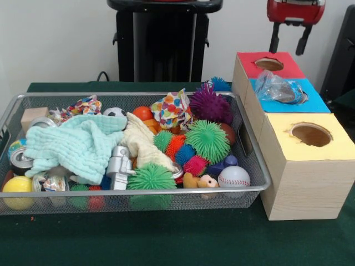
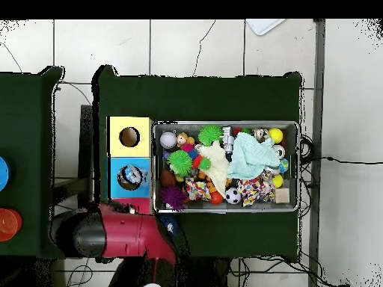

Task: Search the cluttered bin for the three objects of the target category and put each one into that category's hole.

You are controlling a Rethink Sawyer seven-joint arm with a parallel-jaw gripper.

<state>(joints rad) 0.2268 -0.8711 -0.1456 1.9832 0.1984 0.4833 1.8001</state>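
Observation:
My gripper (image 1: pixel 288 43) hangs open and empty above the red-topped box (image 1: pixel 270 64), its two black fingers (image 1: pixel 274 40) apart. A crumpled clear plastic bag (image 1: pixel 277 88) sits in the hole of the blue-topped box (image 1: pixel 310 102). The yellow-topped box (image 1: pixel 310 134) has an open round hole. The wire bin (image 1: pixel 252 185) holds spiky rubber balls in green (image 1: pixel 208 140) and purple (image 1: pixel 209 104), a baseball (image 1: pixel 233 177), a soccer ball (image 1: pixel 114 112), a yellow ball (image 1: pixel 18 185), cloths and cans. In the overhead view the red arm (image 2: pixel 123 233) hides the gripper and the red box.
A mint cloth (image 1: pixel 77 143) and a cream cloth (image 1: pixel 141 144) cover much of the bin's middle. A silver toy robot (image 1: pixel 118 166) stands near the front wall. A wooden block (image 1: pixel 32 116) lies in the far left corner. The three boxes stand in a row beside the bin (image 2: pixel 158 168).

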